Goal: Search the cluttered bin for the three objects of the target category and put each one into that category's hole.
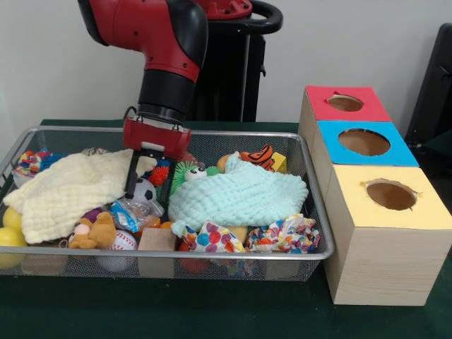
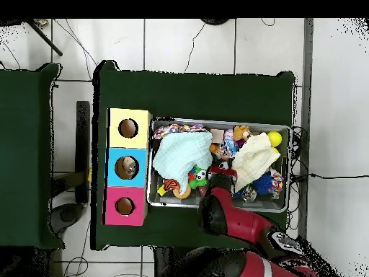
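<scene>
Black gripper open astride ball.

A: What sits under the mint cloth at the centre of the front view?

B: Mostly hidden. A green toy's eyes and a striped tiger toy poke out at its upper edge.

A: And the yellow balls at the left edge?

B: Cut off by the frame (partly behind the bin's mesh too).

A: In the overhead view?

B: The arm covers the bin's lower middle, and the toys are small.
</scene>
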`<state>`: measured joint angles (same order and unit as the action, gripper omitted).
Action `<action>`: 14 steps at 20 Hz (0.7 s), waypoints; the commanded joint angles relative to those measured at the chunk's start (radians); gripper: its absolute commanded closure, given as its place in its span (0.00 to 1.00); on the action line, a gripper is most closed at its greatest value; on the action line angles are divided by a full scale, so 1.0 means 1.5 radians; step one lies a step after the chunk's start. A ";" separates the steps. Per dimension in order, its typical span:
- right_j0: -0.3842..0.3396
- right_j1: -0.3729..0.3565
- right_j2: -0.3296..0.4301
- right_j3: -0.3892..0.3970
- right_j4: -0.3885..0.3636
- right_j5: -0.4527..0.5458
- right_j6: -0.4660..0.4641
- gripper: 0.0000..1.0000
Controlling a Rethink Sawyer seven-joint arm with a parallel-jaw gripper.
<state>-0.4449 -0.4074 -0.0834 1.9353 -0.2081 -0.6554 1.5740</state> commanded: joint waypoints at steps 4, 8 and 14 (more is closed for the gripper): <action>0.010 0.003 0.045 -0.072 -0.008 0.077 0.095 0.00; 0.015 0.002 0.039 -0.071 -0.003 0.076 0.092 0.00; 0.025 0.004 0.034 -0.084 -0.015 0.093 0.071 0.00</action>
<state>-0.4210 -0.4075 -0.0834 1.9347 -0.2079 -0.6427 1.5740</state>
